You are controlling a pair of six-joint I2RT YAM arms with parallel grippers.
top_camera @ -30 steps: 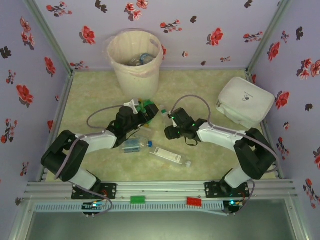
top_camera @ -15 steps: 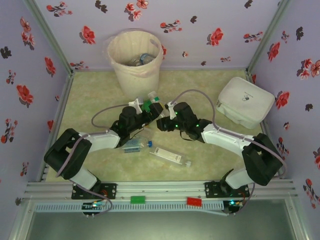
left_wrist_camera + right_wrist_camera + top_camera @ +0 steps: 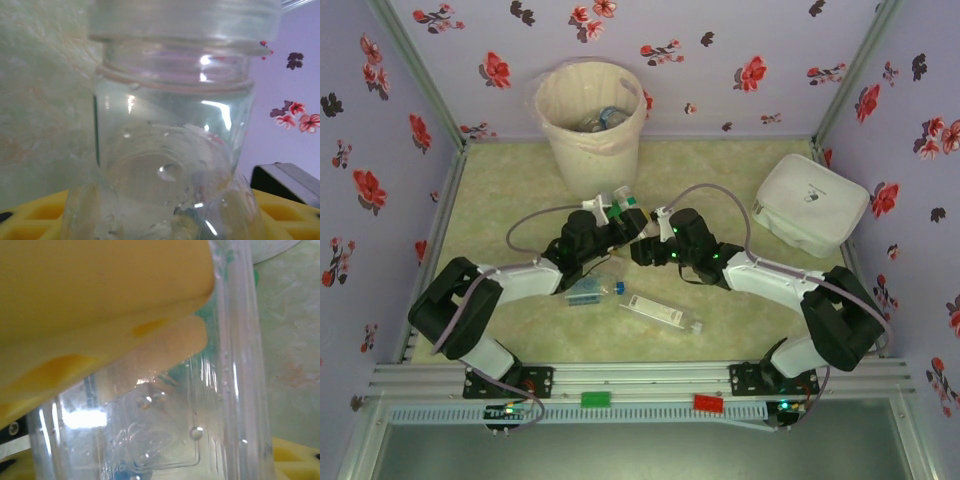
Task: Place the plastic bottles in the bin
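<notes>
Behind the pincers, a blue-labelled clear plastic bottle (image 3: 588, 291) is lying. The left pincer (image 3: 617, 213) and right pincer (image 3: 642, 238) are bracketing a green-trimmed clear plastic bottle (image 3: 170, 150); whether either is gripping, I cannot tell. Beyond them a round cream-white bin (image 3: 590, 140) is standing.

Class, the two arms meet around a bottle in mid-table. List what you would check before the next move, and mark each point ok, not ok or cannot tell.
1. Clear bottle sits between left tool and right tool: ok.
2. Left tool's grip is firm: cannot tell.
3. Right tool is clear of the bottle: cannot tell.
4. Bin stands upright, mouth open: ok.
5. Way to the bin is free: ok.
6. Table cleared: not ok; a blue-labelled bottle and a white-labelled bottle lie near the arms.
</notes>
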